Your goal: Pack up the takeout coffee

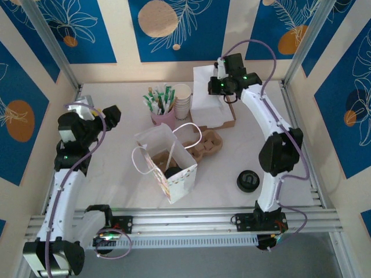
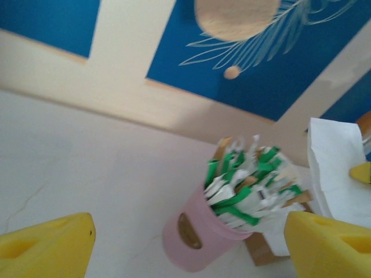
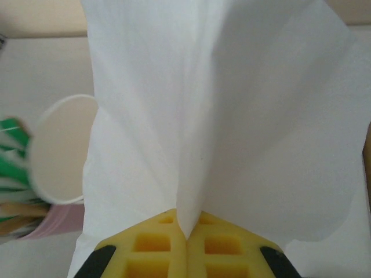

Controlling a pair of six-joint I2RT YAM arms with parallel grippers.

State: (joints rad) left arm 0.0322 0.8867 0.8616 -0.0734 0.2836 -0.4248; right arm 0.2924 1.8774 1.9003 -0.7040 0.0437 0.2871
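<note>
A white paper bag [image 1: 152, 141] stands open at mid-table. Deep inside it sits a dark round top [image 1: 171, 172], seemingly the takeout coffee's black lid; the cup under it is hidden. My right gripper [image 1: 222, 88] is at the back, over the white napkin stack [image 1: 206, 98]. In the right wrist view its yellow pads [image 3: 159, 252] are shut on a raised fold of a napkin [image 3: 232, 116]. My left gripper [image 1: 113, 116] hovers at the left, open and holding nothing. Seen from the left wrist, the left gripper [image 2: 188, 231] faces a pink cup [image 2: 194, 234] of green sachets.
A stack of white cups [image 1: 183, 101] stands beside the pink cup [image 1: 162, 117]. A brown pulp cup carrier [image 1: 207, 143] lies right of the bag. A loose flat black lid [image 1: 247, 180] rests front right. Walls close in on three sides.
</note>
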